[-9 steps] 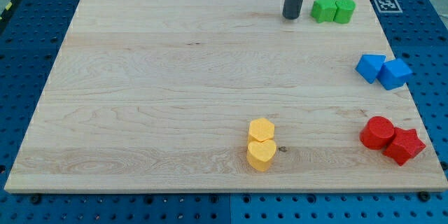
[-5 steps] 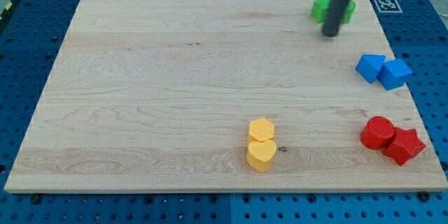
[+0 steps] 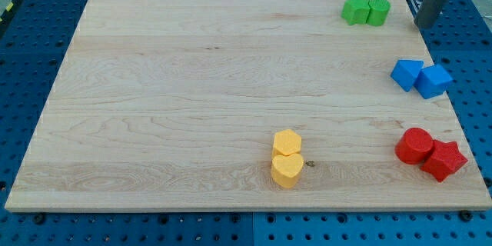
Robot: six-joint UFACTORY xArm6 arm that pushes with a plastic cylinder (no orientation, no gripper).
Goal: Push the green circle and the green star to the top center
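The step in hand looked like the set-up for the push rather than the push itself: my tip (image 3: 425,24), the lower end of the straight dark rod, stood at the far right edge of the pale wooden board (image 3: 192,84), to the right of the two green blocks and clear of them, with bare wood between. The green star-shaped block (image 3: 355,10) and the green round block (image 3: 377,11) sat touching one another at the far right of the board, the star on the left, so both were well to the right of the far centre where they belonged. The next move, as I judged it, called for a leftward sweep along the far edge, meeting the round block squarely so that the pair travelled together and neither slipped off to one side. There are no fingers on this rod, so nothing could be wide, narrow or holding. The rod's upper part was cut off by the frame's top edge, and it hid part of a black-and-white marker beside the board. Elsewhere lay two blue blocks (image 3: 420,78), a red cylinder (image 3: 414,145) against a red star-like block (image 3: 444,161), and two yellow blocks (image 3: 287,158), one heart-shaped.
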